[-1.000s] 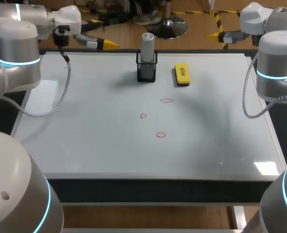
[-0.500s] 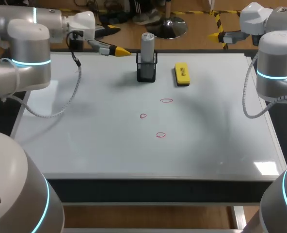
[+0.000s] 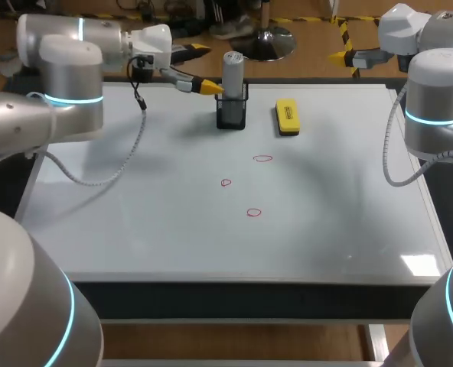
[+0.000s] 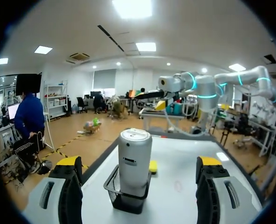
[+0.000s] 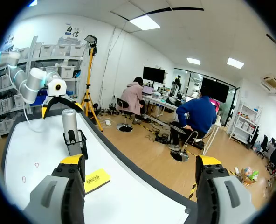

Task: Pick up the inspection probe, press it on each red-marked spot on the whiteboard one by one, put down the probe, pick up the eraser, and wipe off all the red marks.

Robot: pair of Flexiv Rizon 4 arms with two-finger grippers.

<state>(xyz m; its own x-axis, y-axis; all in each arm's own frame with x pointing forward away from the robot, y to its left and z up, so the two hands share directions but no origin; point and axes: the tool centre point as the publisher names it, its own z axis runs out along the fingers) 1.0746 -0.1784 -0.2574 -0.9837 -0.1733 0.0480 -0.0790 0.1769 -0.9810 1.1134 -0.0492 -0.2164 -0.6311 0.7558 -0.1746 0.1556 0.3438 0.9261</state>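
Probe [image 3: 233,70] stands upright in its black holder [image 3: 231,116] at the worktop's [image 3: 135,229] far edge, ungrasped. Your left tool [image 3: 208,69] is spread wide just beside it, probe lined up ahead between the fingers. Pickup step, I'd say: push in, clench on the body, lift straight up. Three red marks [image 3: 254,212] and the eraser [image 3: 287,116] wait. Right tool [image 5: 140,163] hangs released, far side.

Dark-rimmed table [image 3: 234,300]; glare [image 3: 421,264] near corner
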